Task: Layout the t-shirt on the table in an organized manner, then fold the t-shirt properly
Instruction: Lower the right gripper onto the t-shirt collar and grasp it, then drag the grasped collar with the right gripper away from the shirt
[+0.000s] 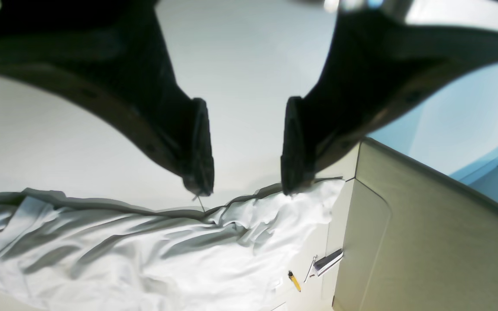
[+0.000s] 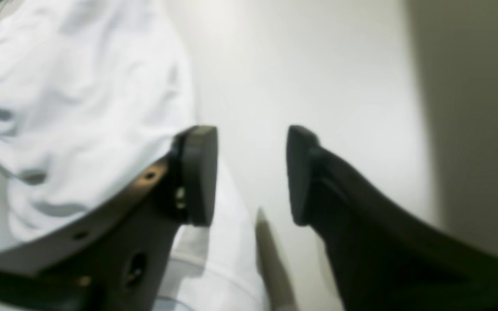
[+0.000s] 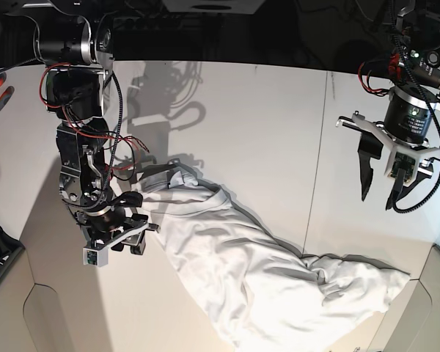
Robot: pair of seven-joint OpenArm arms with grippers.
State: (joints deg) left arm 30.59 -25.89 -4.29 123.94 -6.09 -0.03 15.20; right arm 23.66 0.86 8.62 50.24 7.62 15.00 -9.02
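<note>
- One white cotton t-shirt (image 3: 257, 275) is lying crumpled and deeply creased on the matte white table (image 3: 242, 125), stretching diagonally toward the near edge.
- The left pincer (image 3: 381, 192) is hanging released above bare table, grasping nothing.
- The right pincer (image 3: 121, 238) is gaping at the shirt's sleeve edge, empty between its pads.
- Only the left wrist view is showing a yellow pen (image 1: 294, 280) on the table.

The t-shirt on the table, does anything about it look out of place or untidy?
Yes. The t-shirt lies crumpled in a diagonal strip across the table, not spread flat. Its lower end is bunched at the table's near right edge, and one sleeve is tucked beside the right gripper.
</note>
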